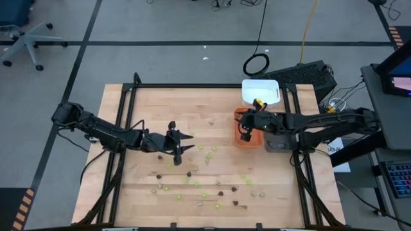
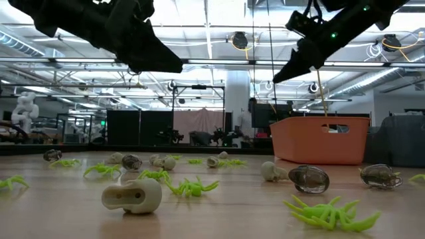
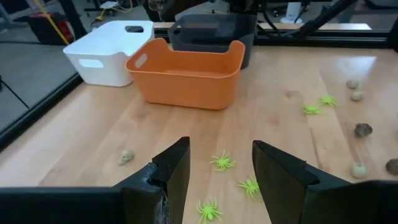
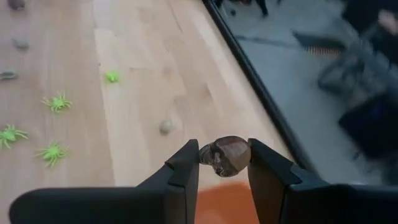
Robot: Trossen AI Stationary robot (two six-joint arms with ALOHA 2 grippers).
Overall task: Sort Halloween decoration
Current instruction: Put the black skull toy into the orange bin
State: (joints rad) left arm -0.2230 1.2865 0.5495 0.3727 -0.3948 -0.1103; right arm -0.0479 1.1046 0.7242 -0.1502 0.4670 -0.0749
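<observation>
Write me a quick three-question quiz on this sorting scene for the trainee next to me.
1. True or false: the right end effector grips a dark brown skull piece.
2. Which tray lies below the right end effector: A) white, B) orange, C) grey?
3. Fill in: the left end effector hovers empty and ____ over lime-green spiders.

Key
1. True; the piece sits pinched between both fingers.
2. B; the high view shows the end effector above the orange tray, with the white tray and grey tray beside it.
3. Open.
</observation>
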